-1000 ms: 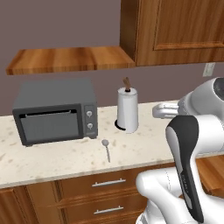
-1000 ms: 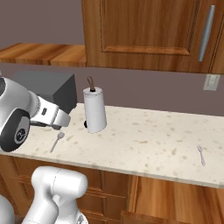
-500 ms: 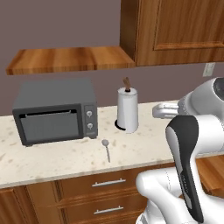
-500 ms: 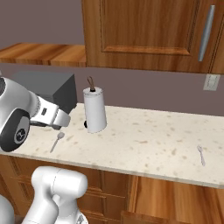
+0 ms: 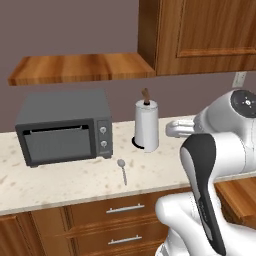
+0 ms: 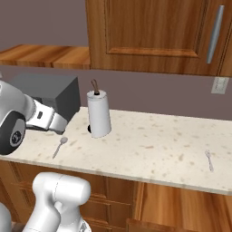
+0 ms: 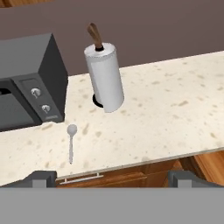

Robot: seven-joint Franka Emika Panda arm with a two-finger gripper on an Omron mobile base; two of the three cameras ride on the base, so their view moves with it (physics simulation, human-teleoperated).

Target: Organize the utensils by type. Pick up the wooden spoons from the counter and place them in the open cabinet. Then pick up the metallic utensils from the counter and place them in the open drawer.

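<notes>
The hand hangs open above the worktop; a silver spoon lies just beside the microwave.

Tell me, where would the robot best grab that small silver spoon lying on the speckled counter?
Probably mid-handle, from straight above. The small silver spoon lies flat on the beige speckled counter, so the open pincer should straddle the thin handle crosswise; the round bowl is wider and shallower.

Little has changed since the earlier pictures: the arm has shifted slightly, and the counter looks identical.
</notes>
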